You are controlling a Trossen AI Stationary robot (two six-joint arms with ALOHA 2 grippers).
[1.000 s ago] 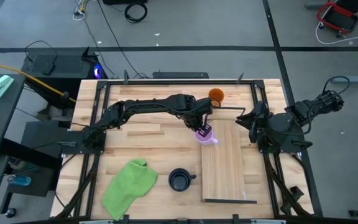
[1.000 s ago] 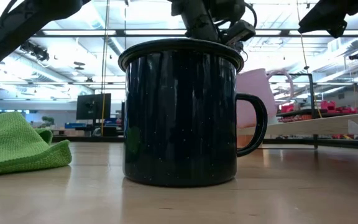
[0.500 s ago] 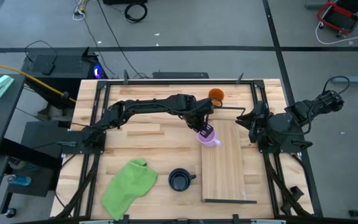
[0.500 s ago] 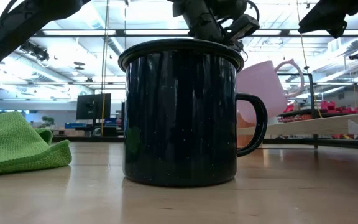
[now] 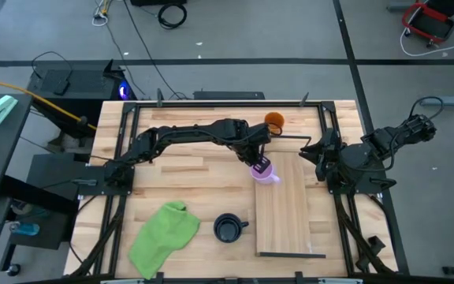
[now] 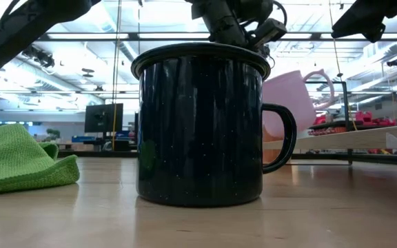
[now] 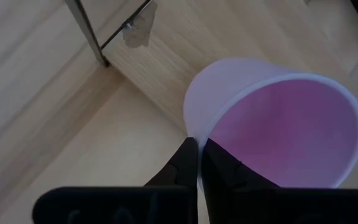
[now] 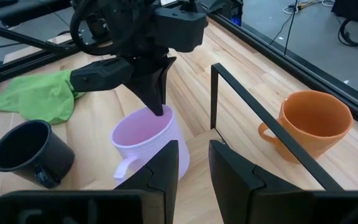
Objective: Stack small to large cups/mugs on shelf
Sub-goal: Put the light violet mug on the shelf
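The light purple mug (image 5: 265,174) hangs tilted from my left gripper (image 5: 258,163) over the far left corner of the shelf (image 5: 286,213). In the low view the purple mug (image 6: 296,102) leans with its handle (image 6: 322,77) up and to the right, and the black mug (image 6: 198,124) hides its base. The black mug (image 5: 227,228) stands on the table left of the shelf. Beyond the shelf's far wire frame (image 8: 247,99) stands the orange mug (image 5: 274,120). My right gripper (image 5: 315,154) waits open at the shelf's right side. My left gripper pinches the purple mug's rim (image 7: 194,134) on the side opposite the handle, one finger (image 7: 219,171) inside the mug and one finger (image 7: 179,165) outside. The fingers come from above, pointing down (image 8: 157,93). The mug is tilted; whether its base touches the shelf cannot be told.
A green cloth (image 5: 164,233) lies crumpled near the table's near left corner. The shelf's thin black wire frames stand at its far end (image 5: 290,138) and near end (image 5: 290,254). Most of the shelf board lies bare toward the near edge.
My left gripper has shifted a little to the right, over the shelf's corner, keeping its hold. The purple mug has tipped from nearly upright to a clear lean, its handle side swinging up and toward the right.
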